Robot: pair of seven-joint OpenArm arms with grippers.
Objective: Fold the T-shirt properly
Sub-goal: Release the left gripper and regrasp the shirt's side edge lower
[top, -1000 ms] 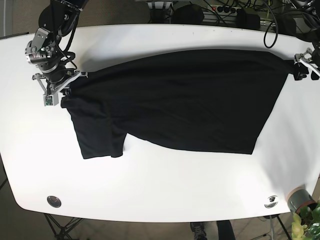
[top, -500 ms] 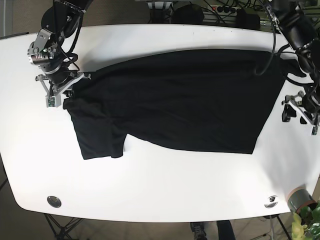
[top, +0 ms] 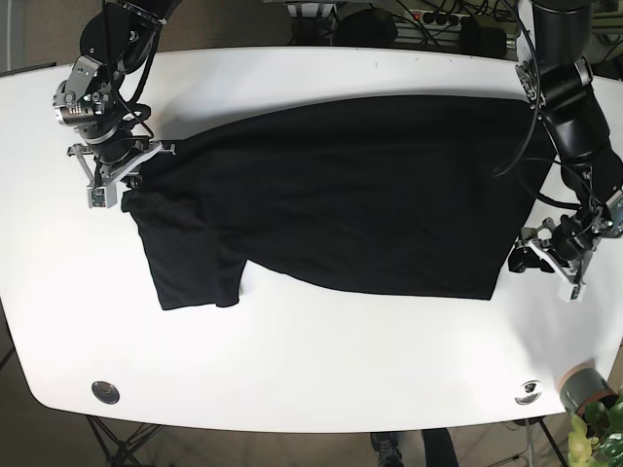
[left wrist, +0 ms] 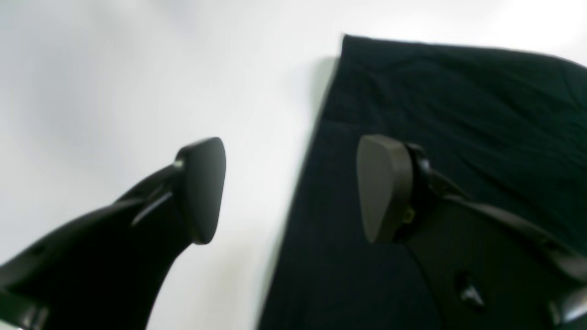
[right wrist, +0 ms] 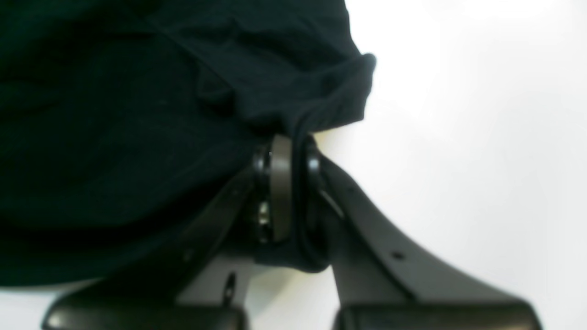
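One black T-shirt (top: 350, 195) lay spread on one white table (top: 321, 360). The right gripper (right wrist: 293, 156) pinched its bunched edge; the left gripper (left wrist: 293, 192) hung released astride another edge.

Your base view looks straight down on the whole tabletop (top: 311, 360); both wrist views sit close, sharing the T-shirt (top: 341, 195).
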